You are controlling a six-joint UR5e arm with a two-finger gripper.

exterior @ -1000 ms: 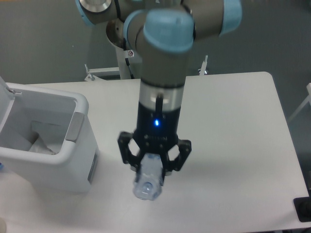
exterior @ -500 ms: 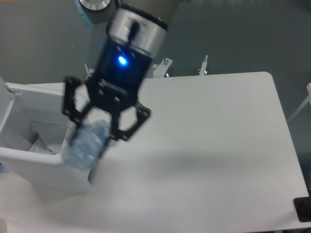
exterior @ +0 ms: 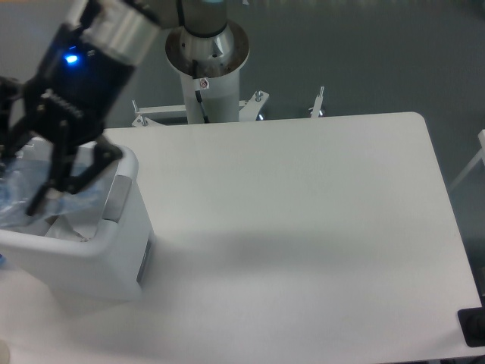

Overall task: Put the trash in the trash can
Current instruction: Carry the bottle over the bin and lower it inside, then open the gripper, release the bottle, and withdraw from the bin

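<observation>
With the gripper (exterior: pixel 19 193) pinching the crushed clear bottle (exterior: pixel 17 199) above the white trash can (exterior: pixel 114 235), its fingers should part only once the bottle is centered over the opening.

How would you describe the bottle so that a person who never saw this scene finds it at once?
Start at the white boxy plastic bin on the left side of the white table. Above its open top hangs the black two-finger gripper. The crushed clear plastic bottle sits between its fingers, the only transparent object there.
</observation>
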